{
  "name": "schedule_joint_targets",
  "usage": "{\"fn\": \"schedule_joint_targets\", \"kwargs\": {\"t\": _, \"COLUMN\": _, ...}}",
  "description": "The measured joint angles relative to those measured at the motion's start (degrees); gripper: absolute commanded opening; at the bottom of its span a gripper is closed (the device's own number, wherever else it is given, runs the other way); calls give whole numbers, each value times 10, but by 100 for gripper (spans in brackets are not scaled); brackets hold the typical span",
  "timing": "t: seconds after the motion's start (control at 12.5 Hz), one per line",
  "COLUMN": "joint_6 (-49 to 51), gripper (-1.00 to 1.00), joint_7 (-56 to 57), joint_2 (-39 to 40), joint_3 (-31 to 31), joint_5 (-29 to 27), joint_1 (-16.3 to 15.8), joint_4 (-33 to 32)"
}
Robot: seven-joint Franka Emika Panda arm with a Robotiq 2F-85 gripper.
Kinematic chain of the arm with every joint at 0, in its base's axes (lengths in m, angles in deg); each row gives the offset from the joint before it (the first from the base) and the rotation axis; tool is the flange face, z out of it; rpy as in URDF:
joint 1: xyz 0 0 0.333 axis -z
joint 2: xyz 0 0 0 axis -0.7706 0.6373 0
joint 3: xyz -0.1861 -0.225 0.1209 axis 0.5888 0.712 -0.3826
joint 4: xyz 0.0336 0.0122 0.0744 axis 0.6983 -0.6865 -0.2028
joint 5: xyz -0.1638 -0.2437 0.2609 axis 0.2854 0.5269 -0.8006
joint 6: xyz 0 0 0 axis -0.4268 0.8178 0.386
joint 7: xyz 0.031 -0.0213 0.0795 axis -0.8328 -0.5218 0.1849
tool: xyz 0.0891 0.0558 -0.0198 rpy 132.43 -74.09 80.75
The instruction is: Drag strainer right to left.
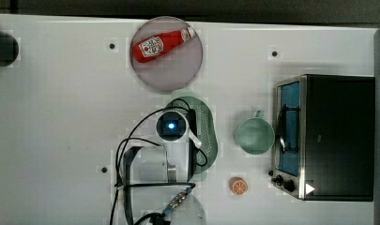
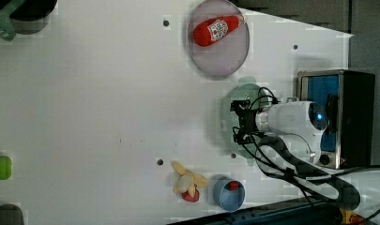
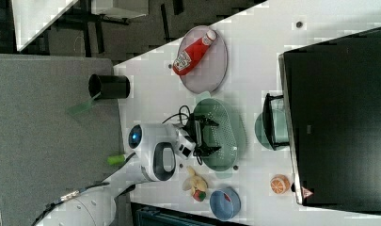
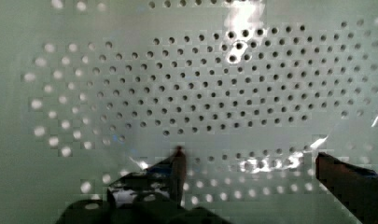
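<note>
**Claw down in the strainer, nothing gripped yet**

The pale green oval plastic strainer [image 3: 223,134], w/ a dotted perforated bottom, lies on the white table [image 1: 61,117], between the greyish-pink round plate [image 1: 178,70] carrying a red ketchup bottle [image 1: 162,43] and the arm's base side. In the top view, the round pale green cup [image 1: 254,136] sits just to the top view's right of it, and the black toaster oven [image 1: 338,136] beyond that.

Handling, as a guess: thin moulded plastic, so light & fairly stiff. The smooth underside should slide easily on the table; it could also skid or spin if pushed off-centre. Not fragile. The best hold looks like the raised rim on a long side, one finger inside the wall & one outside, or simply hooking the inner wall. The small end tabs are another option but would let it swivel.

The black two-finger gripper [image 3: 208,135] sits over the strainer's inside, pointing into the bowl. In the wrist view its fingertips [image 4: 178,165] stand wide apart, nearly at full spread, close above the perforated floor w/ nothing between them. Whether the tips touch the floor can't be told. No wall is between the fingers yet, so the drag hasn't a hold.
</note>
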Motion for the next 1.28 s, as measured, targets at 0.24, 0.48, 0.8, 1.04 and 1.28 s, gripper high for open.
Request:
{"fn": "schedule_joint_targets", "kwargs": {"t": 0.24, "joint_6": 5, "gripper": 100, "joint_7": -47, "joint_2": 3, "joint_3": -10, "joint_5": 8, "joint_1": -31, "joint_4": 15}}
{"fn": "schedule_joint_targets", "kwargs": {"t": 0.48, "joint_6": 4, "gripper": 100, "joint_7": -99, "joint_2": 5, "joint_3": -22, "joint_5": -17, "joint_1": -61, "joint_4": 20}}
{"fn": "schedule_joint_targets", "kwargs": {"t": 0.8, "joint_6": 13, "gripper": 100, "joint_7": -134, "joint_2": 27, "joint_3": -29, "joint_5": -21, "joint_1": -114, "joint_4": 49}}
{"fn": "schedule_joint_targets", "kwargs": {"t": 1.04, "joint_6": 35, "gripper": 100, "joint_7": -145, "joint_2": 57, "joint_3": -33, "joint_5": -39, "joint_1": -159, "joint_4": 91}}
{"fn": "schedule_joint_targets", "kwargs": {"t": 1.28, "joint_6": 55, "gripper": 100, "joint_7": -155, "joint_2": 68, "joint_3": -32, "joint_5": -55, "joint_1": -185, "joint_4": 132}}
